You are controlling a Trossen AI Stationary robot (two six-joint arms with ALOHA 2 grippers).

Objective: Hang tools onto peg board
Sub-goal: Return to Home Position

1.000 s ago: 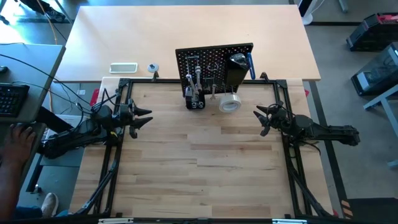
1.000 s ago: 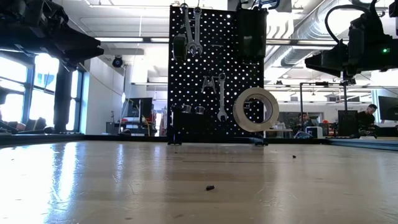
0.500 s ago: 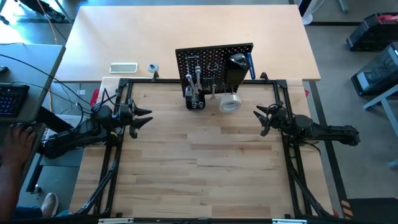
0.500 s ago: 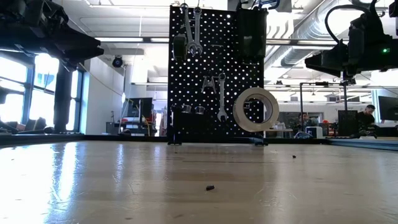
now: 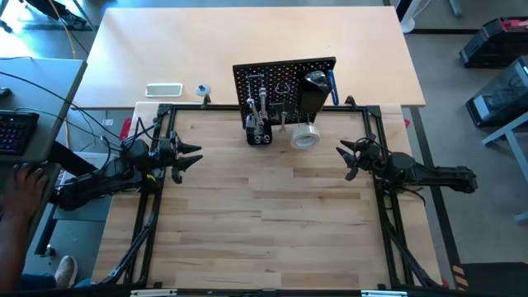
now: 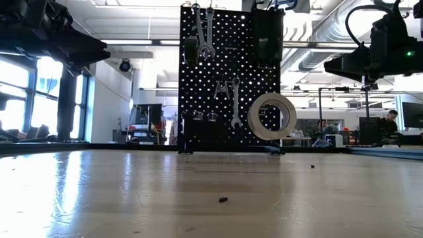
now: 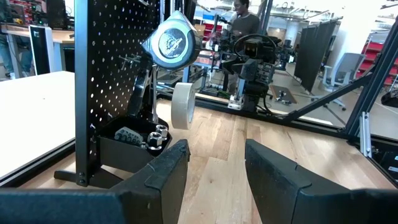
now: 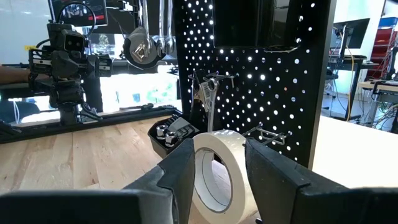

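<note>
Black peg board (image 5: 285, 82) stood loaded, left gripper (image 5: 196, 156) and right gripper (image 5: 344, 159) spread, empty, well clear; a stray swing could dislodge the tape roll (image 5: 304, 136).

Black peg board (image 6: 229, 79) dotted with a grid of small holes; silver wrenches (image 6: 209, 36); a pale tape roll (image 6: 291, 118) at its four o'clock; blond plank-striped table (image 5: 264, 214).

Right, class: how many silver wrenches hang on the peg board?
3. Two long wrenches hang at the peg board's upper left; one shorter one mid-board, left of the tape roll. Others may be hidden.
</note>
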